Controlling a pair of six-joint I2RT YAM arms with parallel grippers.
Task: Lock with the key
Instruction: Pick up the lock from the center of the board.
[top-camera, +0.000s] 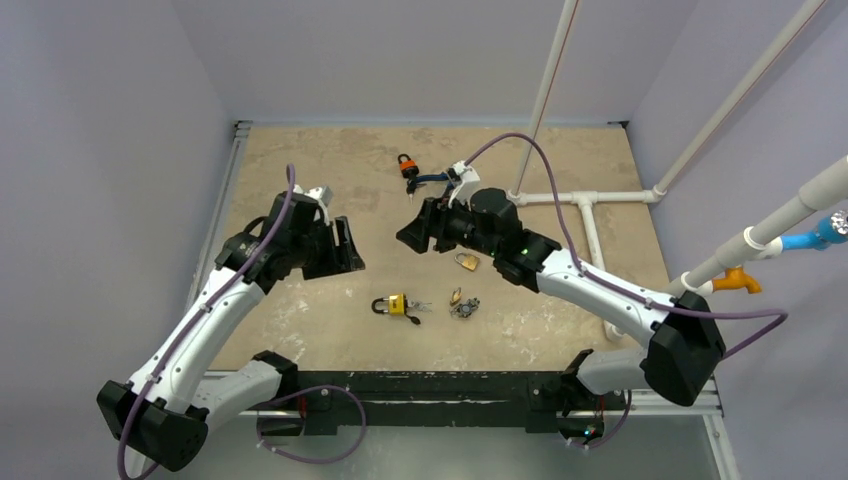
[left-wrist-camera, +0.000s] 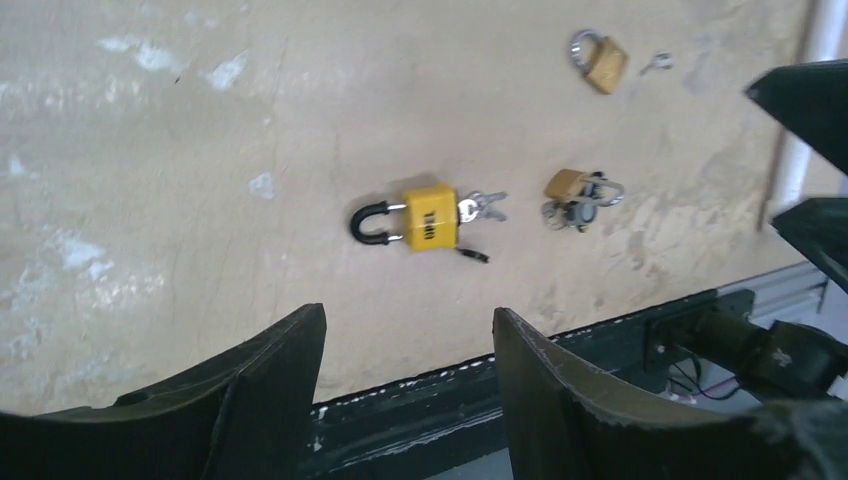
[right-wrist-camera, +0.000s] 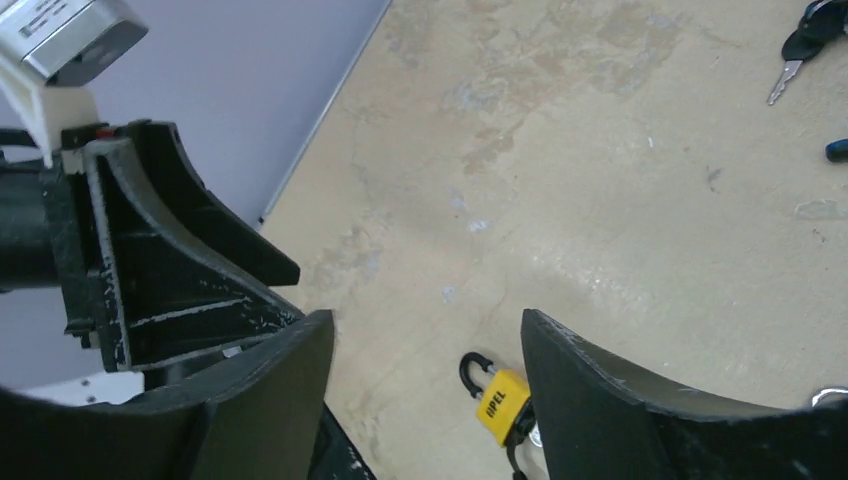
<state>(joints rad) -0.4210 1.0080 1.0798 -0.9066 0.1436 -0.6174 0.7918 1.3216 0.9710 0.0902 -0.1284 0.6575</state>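
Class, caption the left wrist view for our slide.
Open left gripper facing a yellow black-shackled padlock, keys at its base.

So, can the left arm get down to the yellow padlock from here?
Probably yes: the left tool is open, the yellow padlock lies ahead of it with only bare table between, and the right arm is off to one side.

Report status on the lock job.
Left end effector open, empty. Right end effector open, empty. Yellow padlock flat on table, keys at its base, untouched. Brass padlock beside it, not touching.
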